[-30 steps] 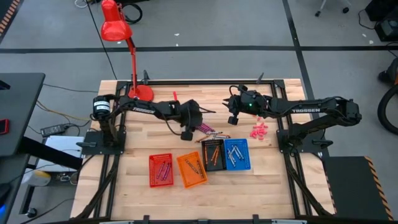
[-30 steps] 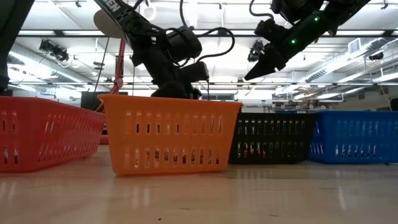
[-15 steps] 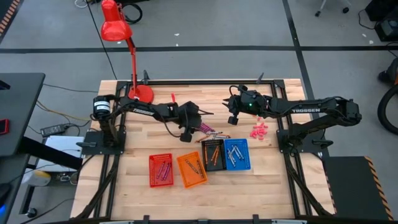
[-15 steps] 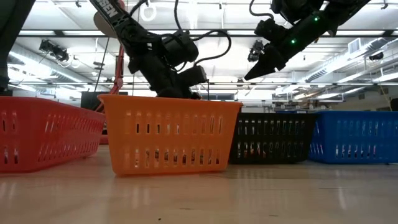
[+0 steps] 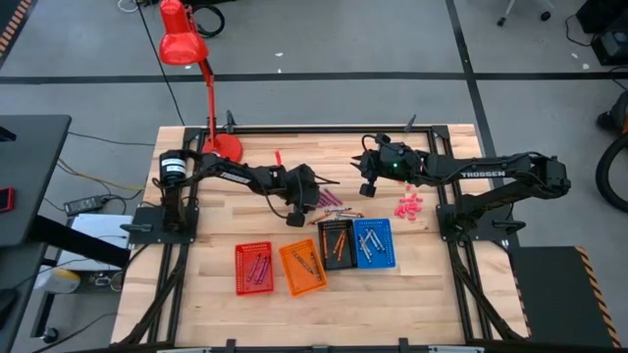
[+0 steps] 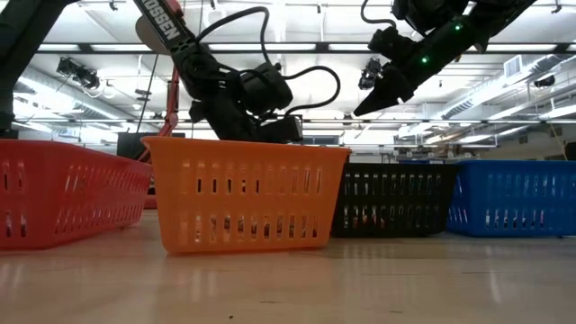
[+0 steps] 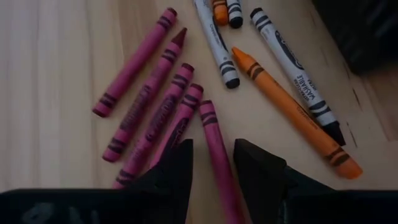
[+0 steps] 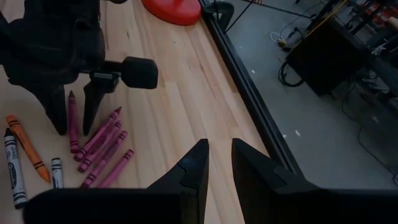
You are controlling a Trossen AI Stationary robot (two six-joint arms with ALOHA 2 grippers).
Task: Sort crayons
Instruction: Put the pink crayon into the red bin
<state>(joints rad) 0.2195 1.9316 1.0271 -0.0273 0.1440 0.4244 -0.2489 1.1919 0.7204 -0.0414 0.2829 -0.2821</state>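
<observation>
Loose crayons (image 5: 334,203) lie flat on the wooden table behind the baskets: several magenta ones (image 7: 149,106), an orange one (image 7: 292,118) and silvery-white ones (image 7: 292,62). My left gripper (image 7: 214,165) is open, low over them. Its fingers stand on either side of one magenta crayon (image 7: 216,149); I cannot tell whether they touch it. The right wrist view shows it too (image 8: 74,115). My right gripper (image 8: 219,163) is open by a narrow gap and empty, held up over the table's far part (image 5: 368,181).
Four small baskets stand in a row near the middle: red (image 5: 254,268), orange (image 5: 302,266), black (image 5: 337,244) and blue (image 5: 373,242), each with crayons inside. A small pink heap (image 5: 408,206) lies at the right. A red lamp's base (image 5: 223,147) stands at the far left.
My left gripper has gone a little down, over the loose crayons. My right arm has kept still.
</observation>
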